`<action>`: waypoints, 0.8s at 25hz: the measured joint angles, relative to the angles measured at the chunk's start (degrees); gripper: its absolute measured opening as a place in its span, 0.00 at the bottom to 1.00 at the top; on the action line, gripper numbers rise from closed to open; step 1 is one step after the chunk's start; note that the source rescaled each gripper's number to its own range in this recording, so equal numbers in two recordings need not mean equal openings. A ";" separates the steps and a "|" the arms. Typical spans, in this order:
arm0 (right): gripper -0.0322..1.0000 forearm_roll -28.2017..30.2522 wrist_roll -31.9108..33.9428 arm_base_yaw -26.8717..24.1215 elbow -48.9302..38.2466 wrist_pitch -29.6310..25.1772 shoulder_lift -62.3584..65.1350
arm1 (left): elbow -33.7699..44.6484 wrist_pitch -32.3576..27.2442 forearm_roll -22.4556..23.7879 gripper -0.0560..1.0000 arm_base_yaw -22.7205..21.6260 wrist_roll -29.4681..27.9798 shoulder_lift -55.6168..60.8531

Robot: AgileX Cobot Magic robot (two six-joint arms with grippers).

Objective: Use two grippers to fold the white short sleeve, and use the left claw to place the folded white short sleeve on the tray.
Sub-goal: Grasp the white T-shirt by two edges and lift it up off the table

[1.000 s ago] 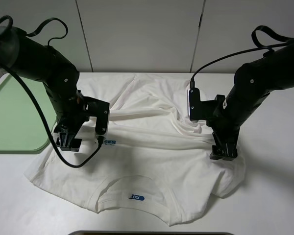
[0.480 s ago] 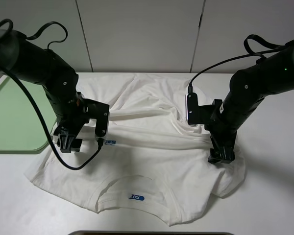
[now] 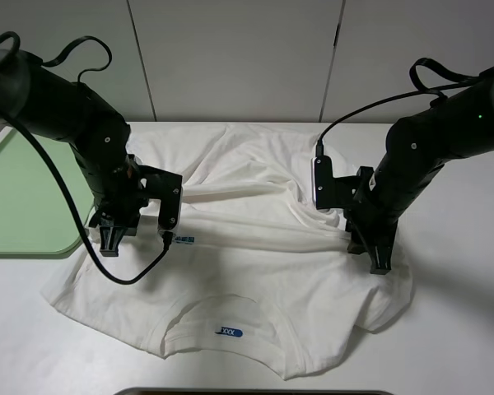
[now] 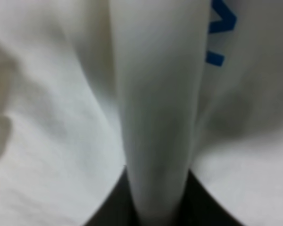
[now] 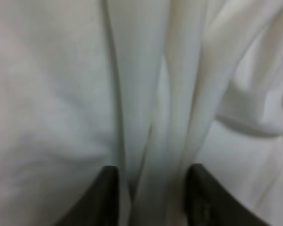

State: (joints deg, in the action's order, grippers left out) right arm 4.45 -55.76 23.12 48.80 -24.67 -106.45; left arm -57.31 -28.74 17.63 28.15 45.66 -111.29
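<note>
Two pinches are carrying this fold, and either could be giving way. My left fingers (image 4: 109,214) are closing on one narrow ridge of the white short sleeve (image 4: 155,117). Cloth that thin may be sliding out if I am pulling harder on this side than on the other. My right fingers (image 5: 107,197) are squeezing several bunched pleats, so one layer could be slipping free there and skewing the fold. Uneven lifting would also be dragging the collar off line.

From above, the garment is lying spread and creased on the bench (image 3: 461,329), its blue neck label (image 3: 228,332) toward the front edge. My left fingers are biting it at one side and my right fingers at the opposite side. Past my left arm, the tray (image 3: 20,189) is sitting near the sleeve on that side.
</note>
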 joint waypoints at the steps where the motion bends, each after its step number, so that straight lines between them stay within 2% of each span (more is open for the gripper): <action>1: 0.42 0.00 0.00 0.00 0.00 0.05 0.00 | 0.00 0.00 0.00 0.34 0.00 0.00 0.00; 2: 0.38 0.00 0.00 0.00 0.00 0.05 0.00 | 0.00 0.00 0.00 0.28 0.00 0.00 0.00; 4: 0.32 0.00 0.00 0.00 0.00 0.05 0.00 | 0.07 0.00 0.00 0.09 0.00 0.00 0.00; 7: 0.16 0.00 0.00 0.00 0.00 0.05 0.00 | 0.07 0.00 0.00 0.06 0.00 0.00 0.00; 8: 0.16 0.00 0.00 0.00 0.00 0.05 0.00 | 0.07 0.00 0.00 0.06 0.00 0.00 0.00; 9: 0.08 0.00 0.00 0.00 0.00 0.05 0.00 | 0.07 0.00 0.00 0.06 0.00 0.00 0.00; 10: 0.04 0.00 0.00 0.00 0.00 0.05 0.00 | 0.07 0.00 0.00 0.06 0.00 0.00 0.00; 20: 0.03 0.57 0.00 0.00 0.00 -0.08 1.17 | 0.07 -0.10 0.04 0.06 0.00 0.07 0.27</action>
State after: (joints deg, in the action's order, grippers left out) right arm 5.03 -55.76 23.12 48.80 -24.74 -105.28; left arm -57.24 -28.84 17.67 28.15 45.73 -111.02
